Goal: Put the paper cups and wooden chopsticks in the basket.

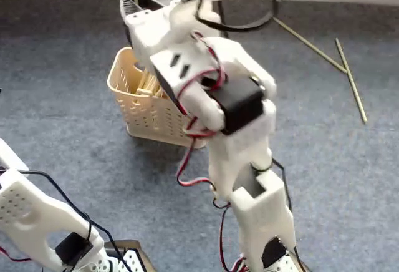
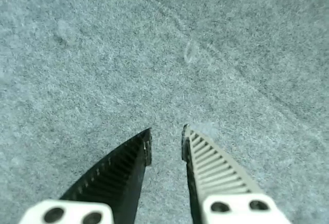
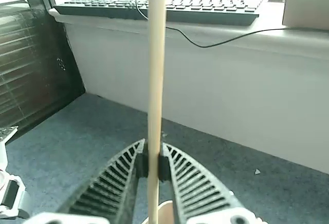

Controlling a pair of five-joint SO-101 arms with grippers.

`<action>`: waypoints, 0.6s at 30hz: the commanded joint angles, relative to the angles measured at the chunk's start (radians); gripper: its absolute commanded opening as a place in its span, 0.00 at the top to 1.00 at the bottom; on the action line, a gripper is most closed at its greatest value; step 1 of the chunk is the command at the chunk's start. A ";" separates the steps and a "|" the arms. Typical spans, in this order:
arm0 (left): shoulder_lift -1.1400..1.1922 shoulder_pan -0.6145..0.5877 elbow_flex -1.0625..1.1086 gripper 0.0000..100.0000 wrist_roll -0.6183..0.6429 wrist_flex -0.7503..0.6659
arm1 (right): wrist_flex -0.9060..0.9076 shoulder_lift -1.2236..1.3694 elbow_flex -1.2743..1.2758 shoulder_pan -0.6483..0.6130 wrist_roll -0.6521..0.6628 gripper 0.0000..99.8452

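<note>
1. You have no text, number, label or sign that can be read in any of the three views.
2. In the right wrist view, the keyboard (image 3: 205, 8) on the ledge behind has marks on its keys, but they are too small for you to make out.
3. The box (image 3: 308, 3) beside the keyboard shows you no print that can be read.
</note>
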 commanded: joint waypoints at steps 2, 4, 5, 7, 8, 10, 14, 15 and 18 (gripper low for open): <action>-0.059 -0.024 -0.007 0.87 -0.005 -0.002 | -0.091 0.045 -0.122 -0.005 -0.011 1.00; -0.059 -0.030 -0.007 0.87 -0.005 -0.003 | -0.116 0.068 -0.122 -0.008 -0.011 1.00; -0.059 -0.036 -0.007 0.87 -0.005 -0.003 | -0.124 0.079 -0.122 -0.013 -0.015 1.00; -0.059 -0.042 -0.007 0.87 -0.005 -0.002 | -0.131 0.099 -0.122 -0.016 -0.026 1.00; -0.059 -0.048 -0.007 0.87 -0.006 -0.002 | -0.131 0.108 -0.122 -0.016 -0.026 1.00; -0.059 -0.064 -0.012 0.87 -0.006 -0.002 | -0.130 0.120 -0.122 -0.012 -0.026 1.00; -0.061 -0.090 -0.013 0.87 -0.008 -0.009 | -0.125 0.127 -0.120 0.041 -0.006 1.00; -0.061 -0.090 -0.013 0.87 -0.008 -0.009 | -0.113 0.127 -0.120 0.054 0.014 1.00; -0.059 -0.082 -0.013 0.87 -0.008 -0.011 | -0.074 0.134 -0.117 0.074 0.032 1.00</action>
